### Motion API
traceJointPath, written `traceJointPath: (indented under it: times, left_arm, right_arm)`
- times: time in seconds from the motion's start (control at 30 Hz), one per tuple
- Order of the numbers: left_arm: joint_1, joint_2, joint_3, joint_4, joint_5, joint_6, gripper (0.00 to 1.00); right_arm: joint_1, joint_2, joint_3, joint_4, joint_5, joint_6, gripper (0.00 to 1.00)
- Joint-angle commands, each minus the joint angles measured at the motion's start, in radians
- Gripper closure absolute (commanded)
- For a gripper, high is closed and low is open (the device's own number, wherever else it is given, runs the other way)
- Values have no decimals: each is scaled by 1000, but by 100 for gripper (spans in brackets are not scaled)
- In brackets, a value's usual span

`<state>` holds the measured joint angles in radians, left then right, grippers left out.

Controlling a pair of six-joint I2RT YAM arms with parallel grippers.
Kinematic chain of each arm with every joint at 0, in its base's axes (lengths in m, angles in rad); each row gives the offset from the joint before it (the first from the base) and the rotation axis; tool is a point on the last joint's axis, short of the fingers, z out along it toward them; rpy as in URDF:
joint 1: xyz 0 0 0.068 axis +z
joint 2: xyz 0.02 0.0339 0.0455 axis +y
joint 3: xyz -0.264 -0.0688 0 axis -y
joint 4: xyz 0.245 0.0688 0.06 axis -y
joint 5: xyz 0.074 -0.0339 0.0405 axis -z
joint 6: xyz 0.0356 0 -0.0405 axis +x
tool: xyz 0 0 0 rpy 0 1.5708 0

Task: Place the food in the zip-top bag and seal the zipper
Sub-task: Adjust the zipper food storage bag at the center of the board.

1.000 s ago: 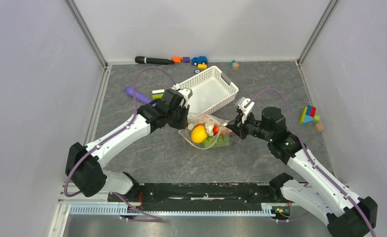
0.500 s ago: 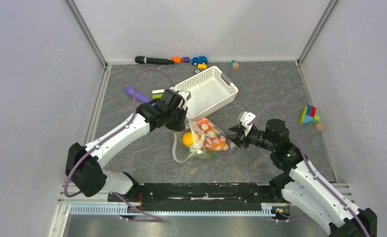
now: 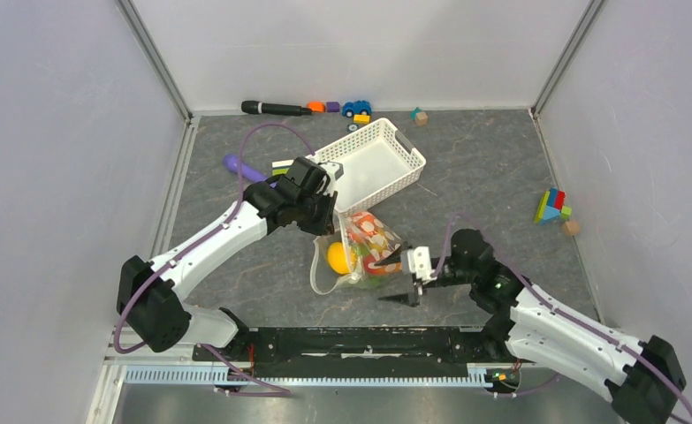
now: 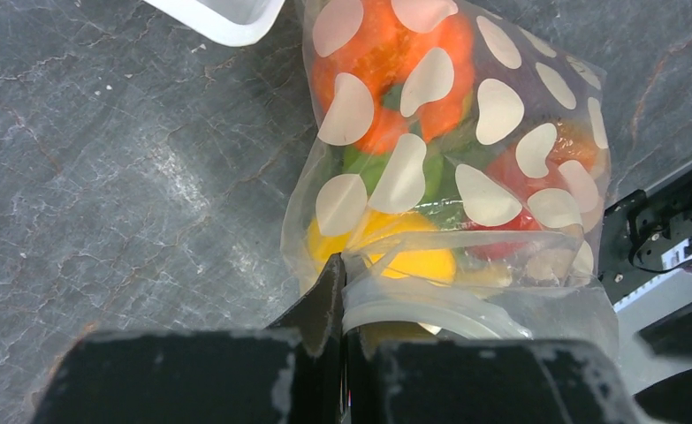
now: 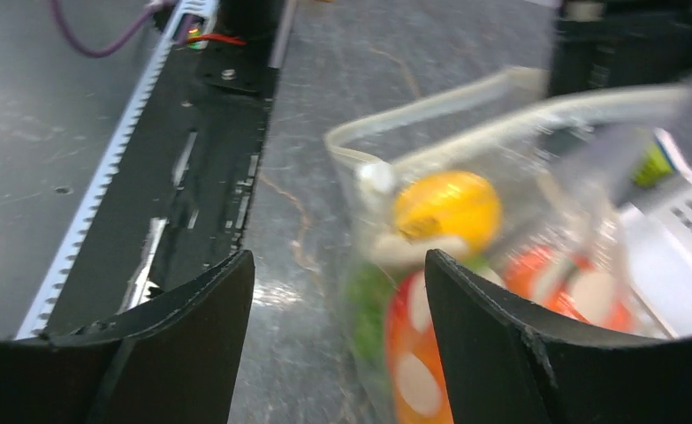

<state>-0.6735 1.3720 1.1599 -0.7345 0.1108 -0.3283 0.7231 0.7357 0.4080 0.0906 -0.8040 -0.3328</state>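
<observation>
Top view: left gripper (image 3: 330, 223) clamps shut on the clear polka-dotted zip-top bag (image 3: 368, 243) between both arms, likely anchoring its mouth; left wrist: glossy plastic toy food (image 4: 386, 53) lies inside; right wrist: right gripper (image 5: 338, 265) gapes wide, empty, facing the unsealed zipper strip (image 5: 448, 103).

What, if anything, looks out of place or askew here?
The zip-top bag sags with its zipper unsealed and the mouth gaping. Only the left gripper pinches one corner. The right gripper is off it, jaws open. The food is inside, with none spilled that I can see.
</observation>
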Motion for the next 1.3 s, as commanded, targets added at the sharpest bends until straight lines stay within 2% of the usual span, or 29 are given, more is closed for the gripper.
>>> traceJointPath:
  times: [0.0,0.27,0.4,0.53,0.7,0.77,0.87,1.0,1.07,1.17,1.23,1.27]
  left_arm:
    - [3,-1,54,-23,40,-59,98]
    - [3,-26,27,-28,54,-99,98]
    - [3,-26,26,-32,44,-109,98]
    - [3,-19,27,-34,41,-128,98]
    - [3,-13,26,-49,10,-145,98]
    - [3,-15,22,-49,9,-152,98]
    - [3,-20,20,-49,4,-159,98]
    - [3,-32,16,-51,9,-165,98]
    - [3,-41,11,-51,9,-166,97]
    - [3,-58,1,-52,8,-166,86]
    - [3,-69,0,-61,3,-163,65]
    - [3,-79,2,-67,0,-156,58]
  right_arm:
    - [140,73,45,34,133,-92,24]
    - [201,131,16,179,368,-22,24]
    - [205,161,-9,281,363,22,26]
    - [213,195,-20,335,351,69,33]
    - [233,206,-36,336,424,77,41]
    - [239,200,-50,347,451,81,48]
    - [241,195,-64,360,449,81,65]
    - [240,192,-64,384,454,108,97]
    - [240,190,-67,417,445,131,100]
    - [240,185,-79,484,441,177,100]
    - [240,179,-69,488,458,200,100]
    - [239,176,-54,468,475,215,100]
